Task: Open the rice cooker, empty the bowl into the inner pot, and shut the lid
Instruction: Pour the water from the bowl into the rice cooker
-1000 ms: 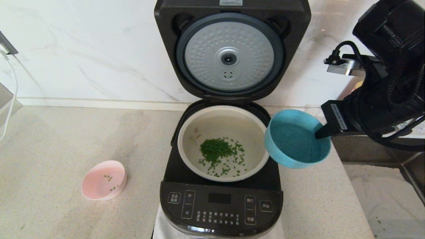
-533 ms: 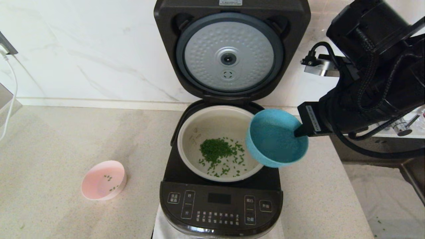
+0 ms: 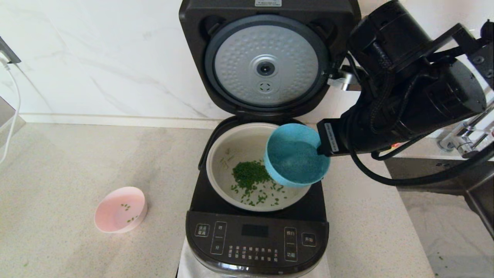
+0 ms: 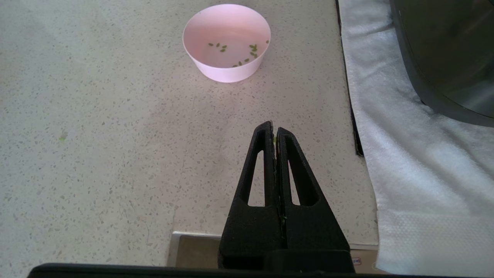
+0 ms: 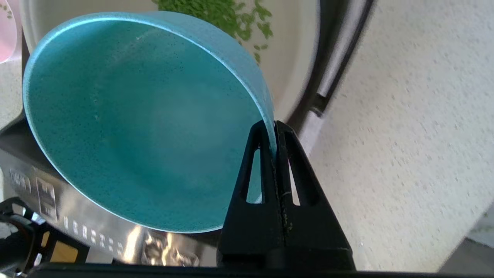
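The black rice cooker (image 3: 256, 235) stands open, its lid (image 3: 266, 65) upright with the dimpled silver disc facing me. The pale inner pot (image 3: 239, 143) holds a heap of green bits (image 3: 251, 173). My right gripper (image 3: 319, 148) is shut on the right rim of the blue bowl (image 3: 295, 158), which hangs tilted over the pot's right side. In the right wrist view the blue bowl (image 5: 135, 123) shows only its blue inside, its wall pinched in my right gripper (image 5: 274, 127). My left gripper (image 4: 272, 129) is shut and empty above the counter, short of the pink bowl (image 4: 226, 42).
The pink bowl (image 3: 120, 209) with a few green bits sits on the counter left of the cooker. A white cloth (image 4: 417, 162) lies under the cooker. A sink (image 3: 444, 216) and faucet (image 3: 467, 143) are at the right. A white cable (image 3: 13, 100) hangs at far left.
My right arm has carried the blue bowl leftward, from beside the cooker to over the inner pot's right side. The pink bowl and lid have not moved.
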Motion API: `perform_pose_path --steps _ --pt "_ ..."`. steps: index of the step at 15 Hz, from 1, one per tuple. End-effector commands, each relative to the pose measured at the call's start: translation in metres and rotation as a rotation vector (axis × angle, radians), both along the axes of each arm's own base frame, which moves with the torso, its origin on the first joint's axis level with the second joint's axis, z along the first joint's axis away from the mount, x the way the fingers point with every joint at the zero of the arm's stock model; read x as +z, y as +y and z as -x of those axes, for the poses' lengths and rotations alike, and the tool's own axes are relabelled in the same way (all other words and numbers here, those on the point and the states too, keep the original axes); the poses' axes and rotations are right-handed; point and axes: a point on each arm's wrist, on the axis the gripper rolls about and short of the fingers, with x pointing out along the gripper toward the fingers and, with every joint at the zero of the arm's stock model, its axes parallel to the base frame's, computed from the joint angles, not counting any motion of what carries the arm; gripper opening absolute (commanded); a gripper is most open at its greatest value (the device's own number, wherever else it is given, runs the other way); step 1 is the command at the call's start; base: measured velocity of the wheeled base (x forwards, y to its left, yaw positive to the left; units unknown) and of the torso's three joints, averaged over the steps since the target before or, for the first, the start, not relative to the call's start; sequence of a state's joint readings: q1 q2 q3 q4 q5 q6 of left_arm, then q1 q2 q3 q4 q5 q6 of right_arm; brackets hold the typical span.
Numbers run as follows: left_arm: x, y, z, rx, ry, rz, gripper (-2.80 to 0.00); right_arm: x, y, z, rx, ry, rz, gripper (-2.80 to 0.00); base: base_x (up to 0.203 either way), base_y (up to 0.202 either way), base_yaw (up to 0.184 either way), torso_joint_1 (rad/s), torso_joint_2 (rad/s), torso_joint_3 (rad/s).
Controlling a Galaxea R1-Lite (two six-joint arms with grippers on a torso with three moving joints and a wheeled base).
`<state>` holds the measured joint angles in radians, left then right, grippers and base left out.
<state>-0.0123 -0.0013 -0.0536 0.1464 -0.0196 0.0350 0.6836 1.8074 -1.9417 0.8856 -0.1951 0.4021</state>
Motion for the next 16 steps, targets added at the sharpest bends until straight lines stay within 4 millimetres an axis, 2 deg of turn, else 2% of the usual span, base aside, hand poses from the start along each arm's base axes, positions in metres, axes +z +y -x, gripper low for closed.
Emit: perform_pose_path --steps 1,16 --pt "0.000 0.000 0.000 0.000 0.001 0.000 -2.80 -0.006 0.009 -0.004 0.010 0.001 0.006 -2.80 0.000 0.000 0.000 0.000 0.00 0.000" --pt "0.000 0.000 0.000 0.000 0.001 0.000 -2.80 -0.024 0.049 -0.021 0.026 -0.077 -0.010 -2.80 0.000 0.000 0.000 0.000 0.00 0.000"
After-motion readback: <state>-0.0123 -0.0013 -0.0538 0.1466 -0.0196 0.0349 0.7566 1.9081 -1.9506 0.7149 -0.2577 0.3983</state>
